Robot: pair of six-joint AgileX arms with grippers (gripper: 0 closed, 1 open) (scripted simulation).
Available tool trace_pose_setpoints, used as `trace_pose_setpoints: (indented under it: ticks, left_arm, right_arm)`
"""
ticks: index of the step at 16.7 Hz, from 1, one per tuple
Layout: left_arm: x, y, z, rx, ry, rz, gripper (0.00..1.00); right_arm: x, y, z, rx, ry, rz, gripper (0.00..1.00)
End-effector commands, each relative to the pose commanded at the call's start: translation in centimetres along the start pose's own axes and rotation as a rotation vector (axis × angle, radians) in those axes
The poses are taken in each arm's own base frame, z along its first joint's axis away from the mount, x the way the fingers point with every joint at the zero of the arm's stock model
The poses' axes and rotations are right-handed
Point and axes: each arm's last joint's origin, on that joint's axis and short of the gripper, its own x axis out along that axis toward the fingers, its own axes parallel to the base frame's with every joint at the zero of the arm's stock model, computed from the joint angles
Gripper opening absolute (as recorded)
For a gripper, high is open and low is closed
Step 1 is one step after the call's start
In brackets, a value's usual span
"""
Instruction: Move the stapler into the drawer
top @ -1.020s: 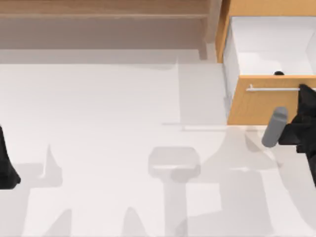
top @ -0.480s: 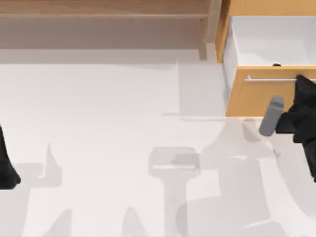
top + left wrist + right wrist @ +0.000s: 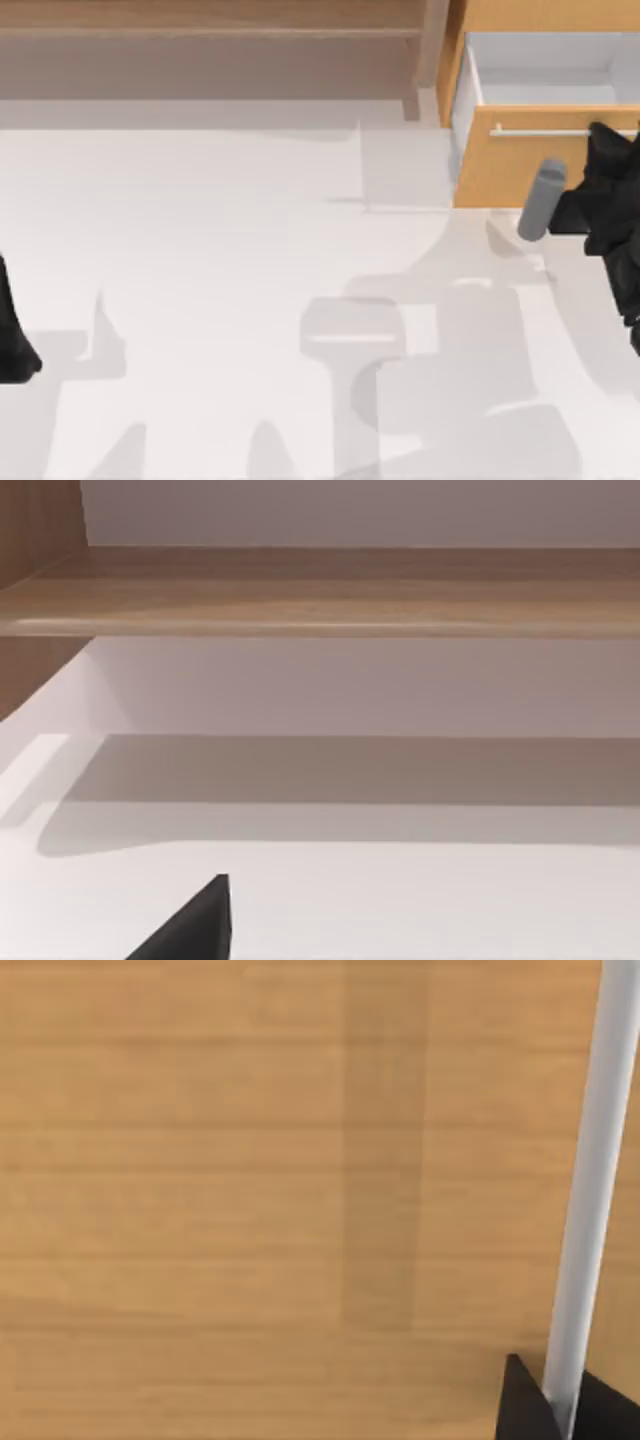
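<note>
Drawer (image 3: 500, 170) handle (image 3: 540, 131) is pinched by the right claw (image 3: 600, 135) and should be moved straight, never twisted. Left arm (image 3: 12, 335) is parked at the counter's (image 3: 200, 250) left.

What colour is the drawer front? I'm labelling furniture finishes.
Orange-tan light wood; the drawer front shows best in the right wrist view, crossed by its silver bar handle.

Right tool (image 3: 600, 135) at the table's far right edge, fingers (image 3: 520, 1405) close together, left arm (image 3: 14, 330) parked at the left edge

Orange-tan drawer (image 3: 500, 170), silver bar handle (image 3: 540, 132), partly open, white inside
</note>
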Motion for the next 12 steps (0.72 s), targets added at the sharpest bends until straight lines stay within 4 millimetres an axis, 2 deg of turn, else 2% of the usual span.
trace_pose_setpoints:
  ticks: [2,4,12]
  left_arm:
    - [0.0,0.0,0.0,0.000,0.000,0.000,1.00]
    - [0.0,0.0,0.0,0.000,0.000,0.000,1.00]
    - [0.0,0.0,0.0,0.000,0.000,0.000,1.00]
  right_arm:
    - [-0.1,0.0,0.1,0.002,0.000,0.000,0.00]
    - [0.7,-0.2,0.1,0.001,0.001,-0.008,0.00]
    - [5.5,0.0,0.1,0.003,-0.001,0.003,0.00]
